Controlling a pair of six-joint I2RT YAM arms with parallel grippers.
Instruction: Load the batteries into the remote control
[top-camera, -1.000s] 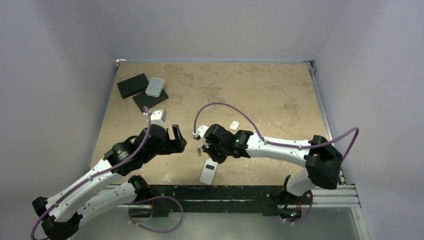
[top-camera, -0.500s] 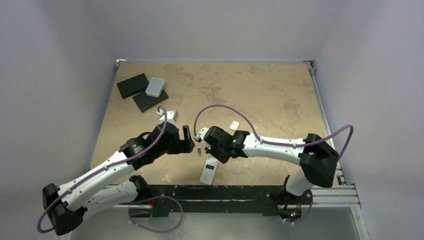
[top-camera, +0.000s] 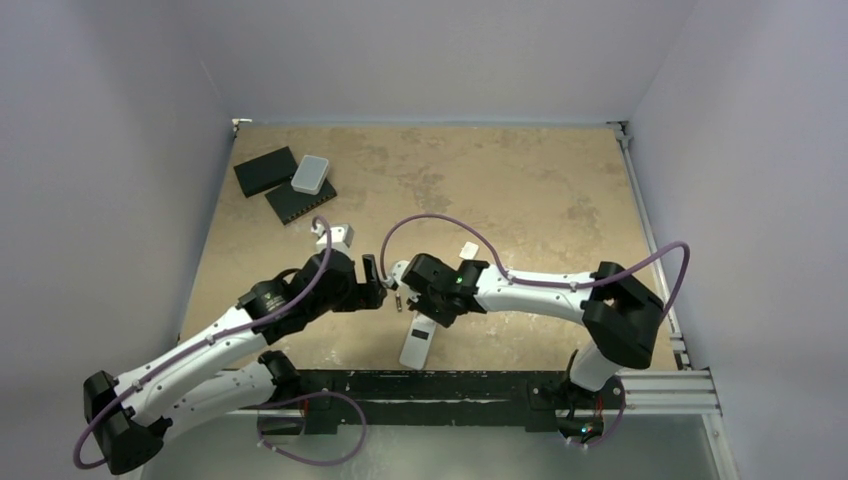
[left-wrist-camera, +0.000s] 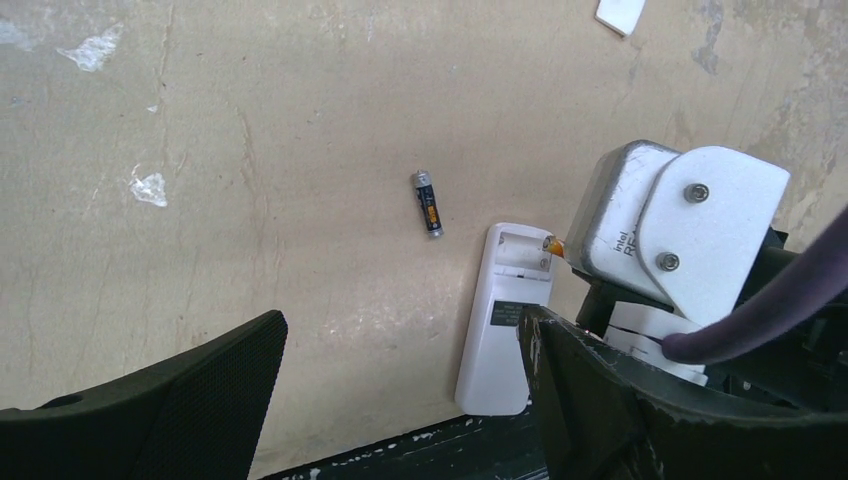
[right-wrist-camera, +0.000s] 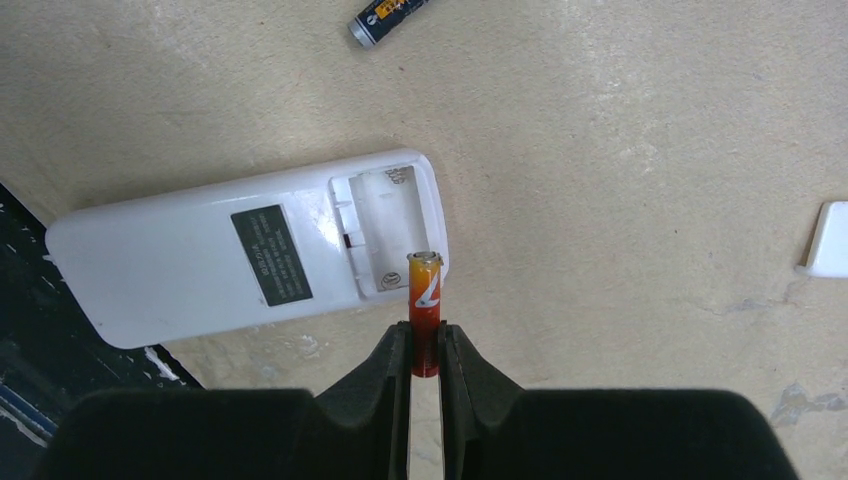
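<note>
The remote control (top-camera: 417, 343) (right-wrist-camera: 200, 265) (left-wrist-camera: 497, 340) lies back up near the table's front edge, its battery bay (right-wrist-camera: 388, 228) open. My right gripper (right-wrist-camera: 425, 340) (top-camera: 428, 306) is shut on the reddish-orange battery (right-wrist-camera: 424, 305), which stands out from the fingertips with its tip over the bay's edge. The dark battery (top-camera: 398, 298) (left-wrist-camera: 428, 203) (right-wrist-camera: 388, 20) lies loose on the table just beyond the remote. My left gripper (top-camera: 376, 284) (left-wrist-camera: 400, 325) hangs open beside that battery, with nothing between its fingers.
A small white cover piece (top-camera: 467, 250) (right-wrist-camera: 828, 240) lies to the right of the remote. Two flat black slabs (top-camera: 264, 170) (top-camera: 297, 204) and a light grey box (top-camera: 311, 173) sit at the back left. The black front rail (top-camera: 450, 385) runs below the remote.
My left arm has swung right, bringing its open gripper close to the dark battery. The right gripper has shifted slightly left, still holding the orange battery.
</note>
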